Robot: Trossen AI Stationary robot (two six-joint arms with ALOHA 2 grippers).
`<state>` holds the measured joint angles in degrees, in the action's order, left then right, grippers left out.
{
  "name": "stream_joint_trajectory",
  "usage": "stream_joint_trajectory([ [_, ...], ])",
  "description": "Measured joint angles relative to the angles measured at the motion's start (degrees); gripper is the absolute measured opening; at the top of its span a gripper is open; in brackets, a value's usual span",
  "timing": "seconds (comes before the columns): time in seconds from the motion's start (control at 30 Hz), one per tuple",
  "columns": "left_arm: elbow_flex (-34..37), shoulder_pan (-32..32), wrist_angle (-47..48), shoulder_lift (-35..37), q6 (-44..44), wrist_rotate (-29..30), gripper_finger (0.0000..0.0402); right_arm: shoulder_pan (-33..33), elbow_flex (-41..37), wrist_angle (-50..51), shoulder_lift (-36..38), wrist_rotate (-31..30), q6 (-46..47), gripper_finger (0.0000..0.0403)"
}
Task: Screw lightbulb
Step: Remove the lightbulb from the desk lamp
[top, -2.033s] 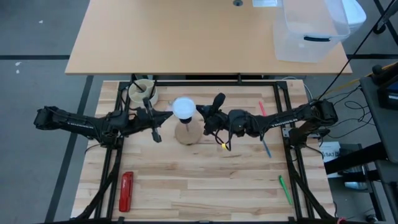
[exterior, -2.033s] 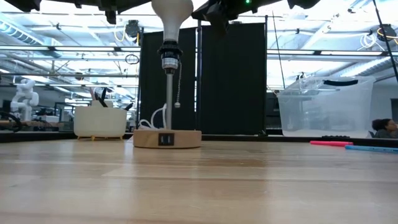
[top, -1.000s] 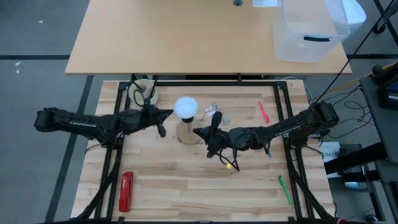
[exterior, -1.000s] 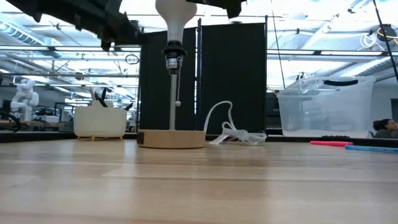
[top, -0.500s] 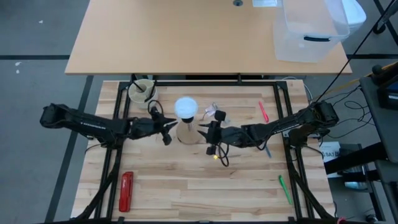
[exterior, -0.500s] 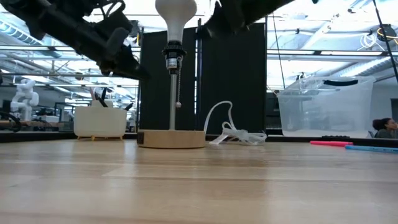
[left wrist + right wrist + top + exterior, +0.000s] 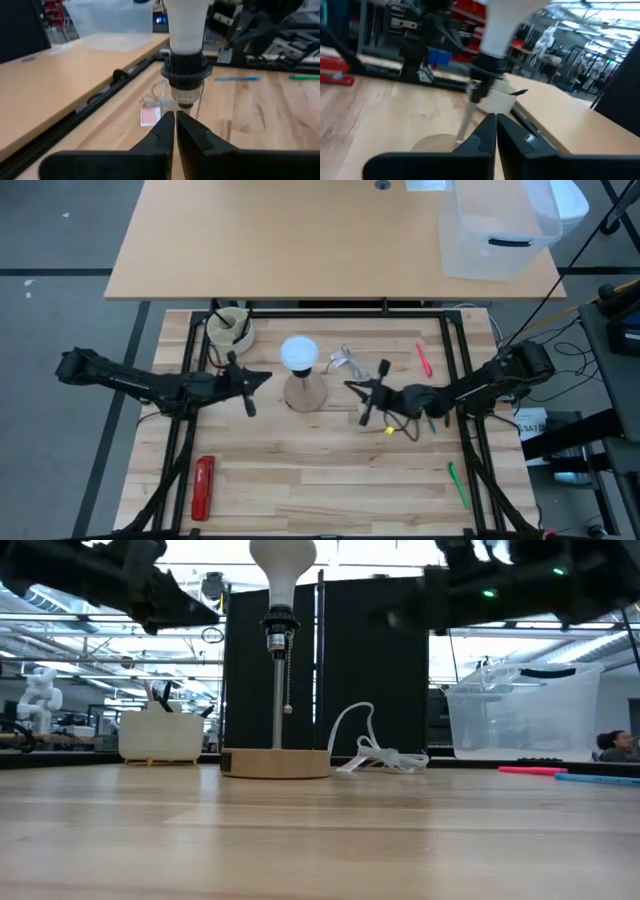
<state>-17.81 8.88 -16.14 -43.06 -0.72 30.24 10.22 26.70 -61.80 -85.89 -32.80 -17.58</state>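
Sitting upright in the socket (image 7: 279, 623) atop the lamp post, the bulb (image 7: 298, 353) needed no support. Left claw (image 7: 250, 378) and right claw (image 7: 364, 391) flanked it, apart, both pinched shut on nothing. Thread seating was hidden; probably fully screwed in, judging by the bulb standing unaided.

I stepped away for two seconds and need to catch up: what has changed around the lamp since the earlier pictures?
Both grippers have backed away from the lightbulb: the left gripper drew back to its own side, the right gripper to its side, both shut and empty. The lamp base shifted slightly right, and the white cord now lies beside it. The bulb stays seated in the socket; the red tool and pens did not move.
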Motion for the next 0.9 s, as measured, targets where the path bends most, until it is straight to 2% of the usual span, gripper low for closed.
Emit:
stream_joint_trajectory([
  [0.1,0.04,0.24,1.13,3.44,2.45,0.6,0.0004,0.0,-5.2,-4.12,3.17,0.05,0.46,0.0008],
  [0.27,0.04,0.22,1.47,8.37,6.71,5.43,0.0002,0.05,-12.88,-7.58,9.96,0.13,-0.6,0.0002],
  [0.4,0.03,1.17,3.39,13.1,9.41,3.78,0.0001,0.82,-20.15,-14.39,16.48,0.66,-2.65,0.0001],
  [0.53,0.03,3.0,8.14,17.86,10.45,3.35,0.0001,1.2,-25.91,-15.66,22.83,2.77,-2.19,0.0001],
  [0.9,0.01,9.55,18.53,29.78,14.22,3.1,0.0,1.16,-25.42,5.02,34.95,4.84,0.48,0.0],
])
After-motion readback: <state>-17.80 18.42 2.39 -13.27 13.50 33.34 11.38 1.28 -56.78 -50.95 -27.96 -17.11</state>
